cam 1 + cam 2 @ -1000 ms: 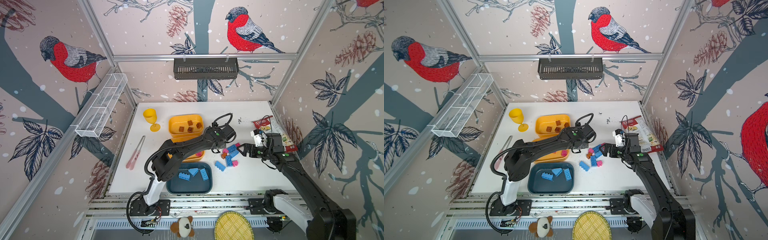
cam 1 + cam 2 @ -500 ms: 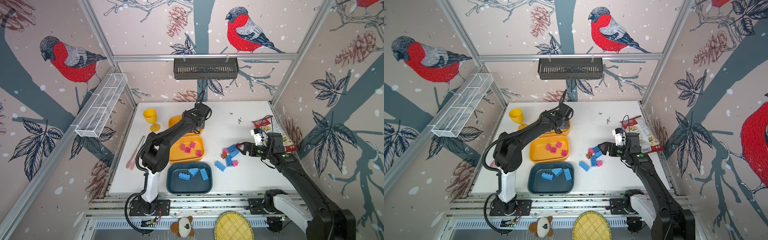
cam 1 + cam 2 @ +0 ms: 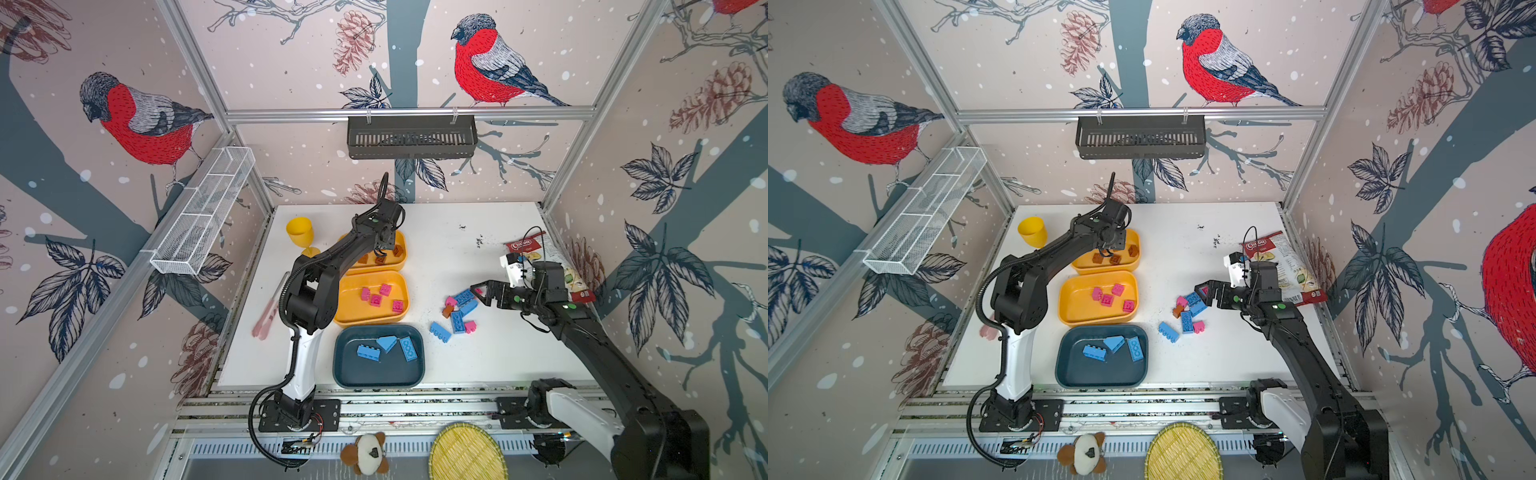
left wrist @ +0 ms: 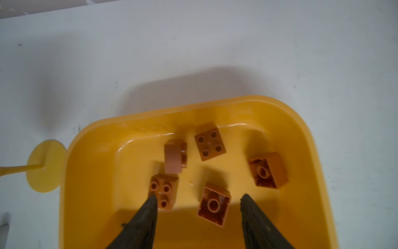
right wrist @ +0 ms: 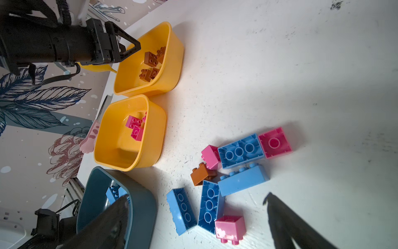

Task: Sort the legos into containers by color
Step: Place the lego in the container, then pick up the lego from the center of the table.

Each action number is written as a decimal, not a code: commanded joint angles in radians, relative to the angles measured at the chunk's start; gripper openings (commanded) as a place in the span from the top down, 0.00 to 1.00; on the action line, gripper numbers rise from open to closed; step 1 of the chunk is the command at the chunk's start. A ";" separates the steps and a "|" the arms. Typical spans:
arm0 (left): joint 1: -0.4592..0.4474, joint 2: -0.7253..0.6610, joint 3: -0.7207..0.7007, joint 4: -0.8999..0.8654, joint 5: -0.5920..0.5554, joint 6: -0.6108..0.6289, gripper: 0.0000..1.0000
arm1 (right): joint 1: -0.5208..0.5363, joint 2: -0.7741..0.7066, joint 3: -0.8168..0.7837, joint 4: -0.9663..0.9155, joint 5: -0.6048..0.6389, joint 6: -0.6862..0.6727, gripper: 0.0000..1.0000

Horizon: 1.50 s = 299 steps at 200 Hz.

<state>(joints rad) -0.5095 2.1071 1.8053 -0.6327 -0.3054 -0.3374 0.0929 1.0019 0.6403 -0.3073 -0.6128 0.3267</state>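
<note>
Left end effector (image 4: pixel 198 195) hangs over the first yellow-orange tray (image 4: pixel 215 112), jaws partly open and gripping nothing. Five brown bricks (image 4: pixel 210 142) lie in this tray. One of them rests underside up directly below the gap between the fingertips. A studs-up one sits by one fingertip, and whether it is touched cannot be told. A third is blurred. Just beside the tray, on the side away from the right arm, stands the yellow goblet (image 4: pixel 45 166).

Next outward from the left end effector (image 3: pixel 380 251), toward the arm's base, is the second yellow-orange tray (image 3: pixel 353 311). It sits close beside the first tray and holds four pink bricks (image 3: pixel 376 300). Beyond it in the same direction is the teal tray (image 3: pixel 353 374), which holds three blue bricks (image 3: pixel 368 352), one of them a wedge.

Farthest from the left end effector, well apart across the white tabletop (image 3: pixel 436 249), is the right end effector (image 5: pixel 197 196). Its jaws are spread wide and hold nothing. Directly below and ahead of it lie the loose bricks (image 5: pixel 243 181): four blue rectangles, three pink and one brown, clustered and partly touching. Behind the right end effector (image 3: pixel 478 293) lies a snack bag (image 3: pixel 536 249).
</note>
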 commanded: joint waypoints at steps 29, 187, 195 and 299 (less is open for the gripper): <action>-0.188 -0.105 -0.059 -0.004 0.244 -0.039 0.35 | -0.048 0.009 0.016 -0.028 0.033 -0.041 0.01; -0.446 -0.011 -0.229 0.122 0.356 -0.033 0.56 | -0.093 -0.073 -0.033 -0.025 0.036 -0.030 0.01; -0.446 -0.003 -0.224 0.121 0.366 -0.031 0.56 | -0.093 -0.074 -0.034 -0.022 0.035 -0.028 0.01; -0.445 0.025 -0.198 0.069 0.278 -0.022 0.65 | -0.093 -0.072 -0.042 -0.016 0.030 -0.028 0.01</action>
<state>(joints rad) -0.9550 2.1372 1.5982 -0.5377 0.0219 -0.3664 -0.0002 0.9325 0.6010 -0.3370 -0.5823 0.3073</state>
